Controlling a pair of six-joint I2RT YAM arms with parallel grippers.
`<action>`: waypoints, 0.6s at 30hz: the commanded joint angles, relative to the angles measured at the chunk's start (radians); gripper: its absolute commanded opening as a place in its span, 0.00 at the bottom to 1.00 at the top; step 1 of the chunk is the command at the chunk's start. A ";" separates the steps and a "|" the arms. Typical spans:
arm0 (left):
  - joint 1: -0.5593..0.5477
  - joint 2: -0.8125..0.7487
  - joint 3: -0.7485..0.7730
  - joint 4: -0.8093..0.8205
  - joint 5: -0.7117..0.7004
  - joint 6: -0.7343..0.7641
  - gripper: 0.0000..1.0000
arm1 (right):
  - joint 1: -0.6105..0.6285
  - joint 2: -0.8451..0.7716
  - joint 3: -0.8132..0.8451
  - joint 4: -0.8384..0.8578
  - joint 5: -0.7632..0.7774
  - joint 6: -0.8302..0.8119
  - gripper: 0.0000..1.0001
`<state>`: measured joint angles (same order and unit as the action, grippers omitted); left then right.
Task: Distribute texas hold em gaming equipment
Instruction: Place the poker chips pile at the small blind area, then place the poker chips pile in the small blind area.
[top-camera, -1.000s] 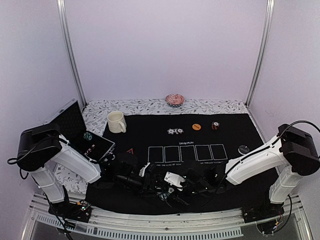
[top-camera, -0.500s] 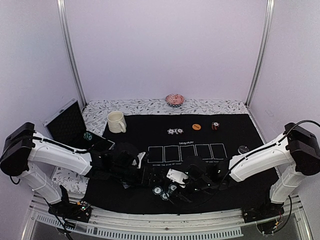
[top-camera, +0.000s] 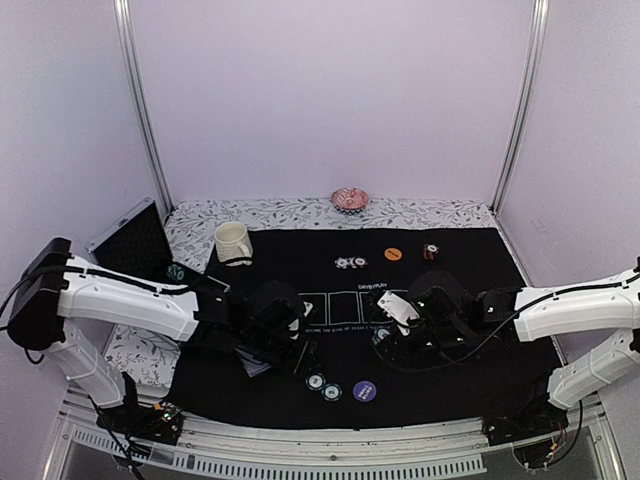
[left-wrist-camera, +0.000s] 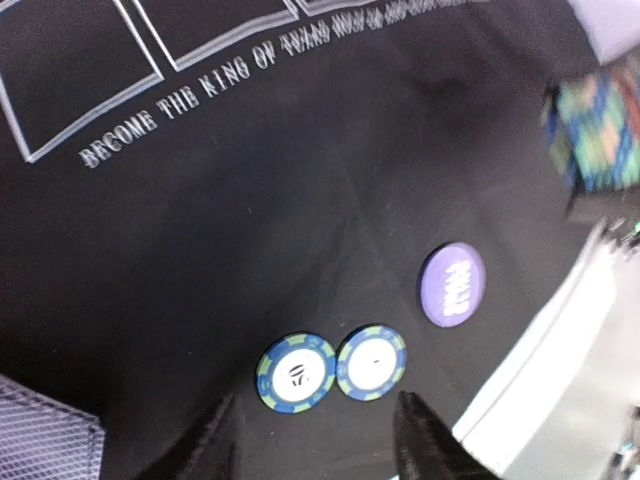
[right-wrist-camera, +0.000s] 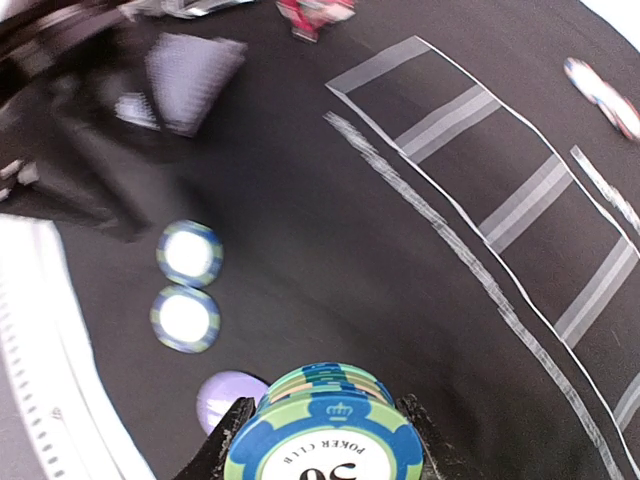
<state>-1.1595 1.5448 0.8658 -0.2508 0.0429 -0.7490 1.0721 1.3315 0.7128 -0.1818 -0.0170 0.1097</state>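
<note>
Grips stack of poker chips (right-wrist-camera: 318, 395) in right hand (right-wrist-camera: 320, 440); holds left hand (left-wrist-camera: 315, 440) open and empty near two blue-edged chips (left-wrist-camera: 295, 373) beside purple button (left-wrist-camera: 452, 284)

- Pale lavender back wall (top-camera: 330, 100) fills the upper frame, softly and evenly lit.
- A left upright (top-camera: 141, 100) and a right upright (top-camera: 520, 100), both metal, slant down to the far corners.
- Floral cloth (top-camera: 290, 212) covers the table, with a black mat (top-camera: 470, 270) over it mid-frame.
- A metal rail (top-camera: 330, 462) runs along the bottom edge.

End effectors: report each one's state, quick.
Left end effector: open, holding nothing.
Right end effector: closed on a stack of poker chips.
</note>
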 joint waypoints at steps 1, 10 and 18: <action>-0.050 0.135 0.103 -0.187 -0.067 0.107 0.49 | -0.032 -0.044 -0.032 -0.113 0.098 0.073 0.02; -0.093 0.269 0.148 -0.157 -0.026 0.135 0.46 | -0.042 0.034 -0.003 -0.198 0.112 0.229 0.02; -0.147 0.309 0.186 -0.148 -0.009 0.161 0.46 | -0.023 -0.016 -0.069 -0.274 0.139 0.476 0.02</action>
<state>-1.2682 1.8130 1.0443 -0.4038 -0.0170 -0.6178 1.0340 1.3426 0.6567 -0.4126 0.0856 0.4431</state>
